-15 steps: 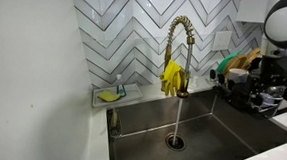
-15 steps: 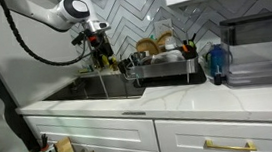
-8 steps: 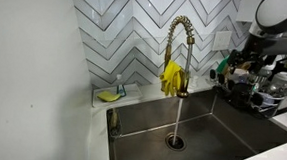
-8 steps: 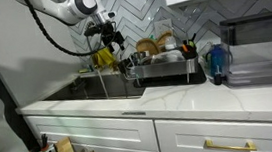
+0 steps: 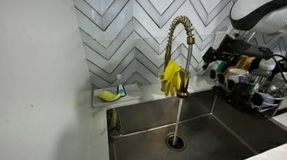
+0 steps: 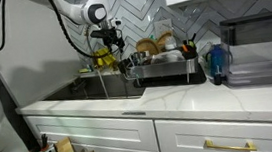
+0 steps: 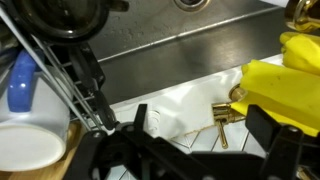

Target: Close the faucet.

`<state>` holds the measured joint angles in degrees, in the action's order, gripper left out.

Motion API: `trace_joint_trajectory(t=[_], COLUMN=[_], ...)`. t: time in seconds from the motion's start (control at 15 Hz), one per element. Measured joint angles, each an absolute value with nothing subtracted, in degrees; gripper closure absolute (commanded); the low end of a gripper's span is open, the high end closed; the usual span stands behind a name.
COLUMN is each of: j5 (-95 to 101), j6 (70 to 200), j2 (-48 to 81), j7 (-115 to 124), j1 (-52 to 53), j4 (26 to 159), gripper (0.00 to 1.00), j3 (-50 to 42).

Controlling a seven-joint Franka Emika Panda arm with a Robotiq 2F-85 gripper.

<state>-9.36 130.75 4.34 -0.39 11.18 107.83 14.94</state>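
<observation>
The brass-gold faucet (image 5: 180, 37) with a coiled spring neck stands behind the sink (image 5: 151, 121), and a stream of water (image 5: 177, 117) runs from it to the drain. Yellow gloves (image 5: 172, 78) hang on its stem. My gripper (image 5: 214, 62) is open, in the air to the right of the faucet, apart from it. In the wrist view the open fingers (image 7: 205, 135) frame the small brass side lever (image 7: 220, 118) beside the yellow gloves (image 7: 285, 80). In an exterior view the gripper (image 6: 112, 38) hangs over the faucet area.
A dish rack (image 5: 253, 87) with dishes stands right of the sink, close under the arm. A small shelf with a sponge (image 5: 107, 95) is at the left. The chevron tile wall (image 5: 127, 29) is behind. A blue bottle (image 6: 215, 63) stands on the counter.
The arm has moved left from over the dish rack towards the faucet. Water keeps running.
</observation>
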Motion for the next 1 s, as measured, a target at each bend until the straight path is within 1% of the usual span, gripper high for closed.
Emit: trace_joint_trajectory(t=[0.33, 0.8, 1.0], j5=[-9.85, -22.2, -25.0], j6=[130.75, 133.89, 133.54], j2=[5.75, 9.72, 13.26], j7=[-1.14, -23.78, -27.73], j1=[11.3, 11.24, 11.05], j4=[106.42, 102.44, 99.33], gripper=[0.0, 0.0, 0.0], j3=[14.93, 16.23, 16.76])
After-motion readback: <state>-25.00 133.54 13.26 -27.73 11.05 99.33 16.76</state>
